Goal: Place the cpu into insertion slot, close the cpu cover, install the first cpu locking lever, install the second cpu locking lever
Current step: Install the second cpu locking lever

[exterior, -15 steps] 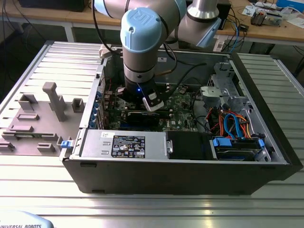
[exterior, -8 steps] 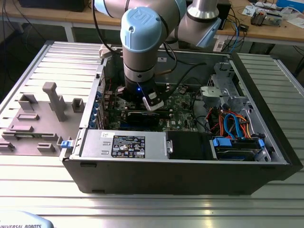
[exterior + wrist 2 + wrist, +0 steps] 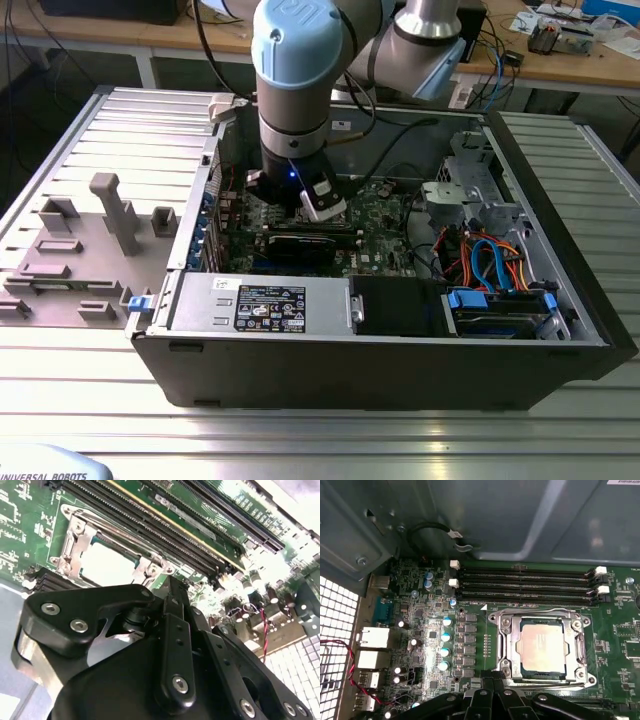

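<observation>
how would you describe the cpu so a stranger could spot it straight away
Start at the green motherboard inside the open computer case, below the four long black memory slots. The cpu sits there under the cpu cover: the only flat, silvery-grey square.

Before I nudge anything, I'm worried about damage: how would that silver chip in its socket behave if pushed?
The chip looks flat and stiff, so it probably won't bend. With the metal frame around its edges, it likely won't slide. Being thin, it's probably light.
</observation>
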Controlling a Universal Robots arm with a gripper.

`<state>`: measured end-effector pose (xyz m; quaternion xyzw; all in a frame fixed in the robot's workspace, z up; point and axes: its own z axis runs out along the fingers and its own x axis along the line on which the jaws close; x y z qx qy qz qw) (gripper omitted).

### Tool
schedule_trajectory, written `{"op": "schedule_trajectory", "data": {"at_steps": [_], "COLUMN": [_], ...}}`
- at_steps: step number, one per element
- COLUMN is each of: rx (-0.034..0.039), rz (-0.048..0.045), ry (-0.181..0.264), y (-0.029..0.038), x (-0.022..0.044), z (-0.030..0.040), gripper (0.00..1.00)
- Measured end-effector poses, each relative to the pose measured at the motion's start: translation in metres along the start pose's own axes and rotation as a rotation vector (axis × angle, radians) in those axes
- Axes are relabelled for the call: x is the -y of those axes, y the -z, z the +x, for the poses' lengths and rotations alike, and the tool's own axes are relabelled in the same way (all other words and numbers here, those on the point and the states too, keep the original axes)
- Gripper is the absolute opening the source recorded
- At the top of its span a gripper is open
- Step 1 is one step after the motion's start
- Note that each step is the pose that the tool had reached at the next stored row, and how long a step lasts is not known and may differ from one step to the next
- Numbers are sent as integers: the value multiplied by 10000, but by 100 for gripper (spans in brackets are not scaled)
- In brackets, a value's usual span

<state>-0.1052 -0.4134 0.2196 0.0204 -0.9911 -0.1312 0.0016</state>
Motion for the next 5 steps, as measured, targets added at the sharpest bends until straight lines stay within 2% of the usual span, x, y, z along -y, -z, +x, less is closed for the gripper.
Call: {"op": "schedule_trajectory", "data": {"at_steps": [5], "rx": [-2], "rz": [3], "ry": [0], "y": [8], "x": [-2], "z": [0], "gripper": [11]}}
